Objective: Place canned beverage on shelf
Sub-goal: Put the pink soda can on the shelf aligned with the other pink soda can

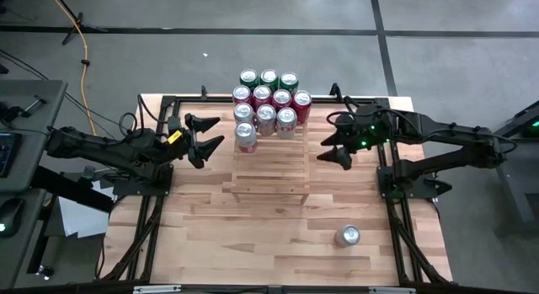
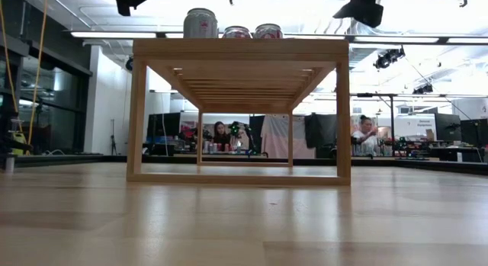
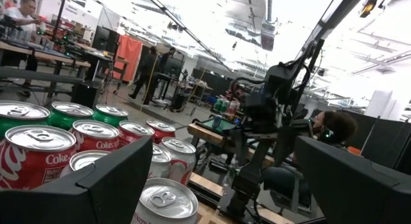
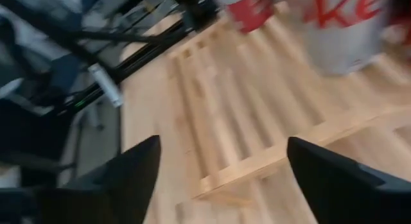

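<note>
Wooden tabletop (image 1: 253, 227), workshop floor around. Shelf (image 1: 269, 163) between my grippers, cluster of cans (image 1: 269, 104) on its far part. My left gripper (image 1: 209, 138) spread wide, empty, nearest silver can (image 1: 246, 137) just beside its fingertips. My right gripper (image 1: 334, 149) spread wide, empty, just off shelf's opposite edge. Lone silver can (image 1: 348, 236) upright on tabletop, well in front of right gripper, toward near edge.

Two black jointed arms (image 1: 101, 149), yellow tag, green lights.
</note>
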Motion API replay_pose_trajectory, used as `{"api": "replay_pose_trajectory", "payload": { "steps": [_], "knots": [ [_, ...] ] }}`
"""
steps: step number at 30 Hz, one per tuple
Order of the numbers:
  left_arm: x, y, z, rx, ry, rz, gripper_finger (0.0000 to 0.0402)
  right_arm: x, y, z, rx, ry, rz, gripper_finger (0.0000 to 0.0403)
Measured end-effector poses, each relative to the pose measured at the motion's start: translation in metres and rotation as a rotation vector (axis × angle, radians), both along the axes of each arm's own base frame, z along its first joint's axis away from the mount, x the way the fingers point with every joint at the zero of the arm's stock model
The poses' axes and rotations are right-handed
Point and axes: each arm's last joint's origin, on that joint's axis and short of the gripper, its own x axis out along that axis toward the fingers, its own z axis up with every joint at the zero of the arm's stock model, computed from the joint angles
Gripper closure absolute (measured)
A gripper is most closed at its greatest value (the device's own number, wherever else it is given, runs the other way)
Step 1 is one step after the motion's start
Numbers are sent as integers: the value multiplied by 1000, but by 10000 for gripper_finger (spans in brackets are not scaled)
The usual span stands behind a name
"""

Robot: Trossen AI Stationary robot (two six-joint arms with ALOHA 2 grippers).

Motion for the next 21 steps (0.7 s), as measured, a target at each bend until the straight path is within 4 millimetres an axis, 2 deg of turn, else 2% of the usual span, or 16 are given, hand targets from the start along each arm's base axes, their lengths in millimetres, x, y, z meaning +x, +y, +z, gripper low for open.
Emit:
{"api": "replay_pose_trajectory", "payload": {
  "steps": [5, 11, 16, 18, 21],
  "knots": [
    [0, 0, 0, 0, 0, 0, 30, 0, 10, 1, 93, -8, 156, 39],
    [0, 0, 0, -5, 1, 16, 30, -1, 30, 1, 313, 43, 225, 29],
    [-1, 1, 0, -36, -7, 43, 30, -3, 65, 7, 451, 140, 335, 29],
    [-1, 1, 0, -58, -17, 39, 30, -6, 82, 9, 476, 232, 368, 29],
    [-1, 1, 0, -61, -18, 38, 30, -11, 105, 8, 471, 438, 318, 29]
  ]
}}
